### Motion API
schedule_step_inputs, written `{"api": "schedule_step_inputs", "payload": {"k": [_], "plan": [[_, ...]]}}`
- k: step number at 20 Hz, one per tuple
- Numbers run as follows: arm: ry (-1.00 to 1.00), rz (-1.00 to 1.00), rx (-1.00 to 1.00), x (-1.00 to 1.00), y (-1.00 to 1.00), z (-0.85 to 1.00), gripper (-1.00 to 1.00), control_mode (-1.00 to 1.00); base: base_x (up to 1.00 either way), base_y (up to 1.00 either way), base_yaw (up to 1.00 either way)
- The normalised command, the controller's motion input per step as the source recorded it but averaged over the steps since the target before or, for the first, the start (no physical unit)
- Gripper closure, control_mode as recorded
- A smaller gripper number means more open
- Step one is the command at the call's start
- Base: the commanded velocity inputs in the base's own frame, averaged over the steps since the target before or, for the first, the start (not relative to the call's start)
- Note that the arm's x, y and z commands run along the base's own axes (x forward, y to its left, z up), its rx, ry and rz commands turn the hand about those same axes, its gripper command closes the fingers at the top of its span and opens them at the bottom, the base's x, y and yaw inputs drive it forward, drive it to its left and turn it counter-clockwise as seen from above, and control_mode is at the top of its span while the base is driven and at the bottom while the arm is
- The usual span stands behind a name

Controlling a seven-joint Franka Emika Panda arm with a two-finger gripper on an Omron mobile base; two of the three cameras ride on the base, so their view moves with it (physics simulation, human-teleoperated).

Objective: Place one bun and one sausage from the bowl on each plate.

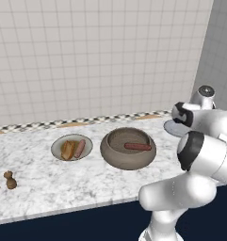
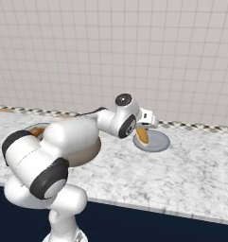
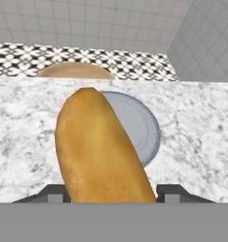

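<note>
Brown bowl, one sausage inside

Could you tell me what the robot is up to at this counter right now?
The arm is sorting buns and sausages from the brown bowl onto two plates. The left plate already has a bun and a sausage. The gripper holds a second bun over the bluish-grey plate, and one sausage remains in the bowl.
</note>
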Motion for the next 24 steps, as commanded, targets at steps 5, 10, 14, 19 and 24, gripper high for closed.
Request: {"api": "schedule_step_inputs", "payload": {"k": [5,10,14,19,24], "plan": [[0.03,0.0,0.0,0.47,-0.3,-0.34,1.0,-1.0,0.0,0.0,0.0],[0.05,0.0,0.0,0.5,-0.31,-0.34,1.0,-1.0,0.0,0.0,0.0],[0.08,0.0,0.0,0.56,-0.21,-0.34,1.0,-1.0,0.0,0.0,0.0],[0.06,0.0,0.0,0.5,-0.21,-0.33,-1.0,-1.0,0.0,0.0,0.0],[0.0,0.0,0.0,0.08,-0.11,-0.38,-1.0,-1.0,0.0,0.0,0.0]]}}
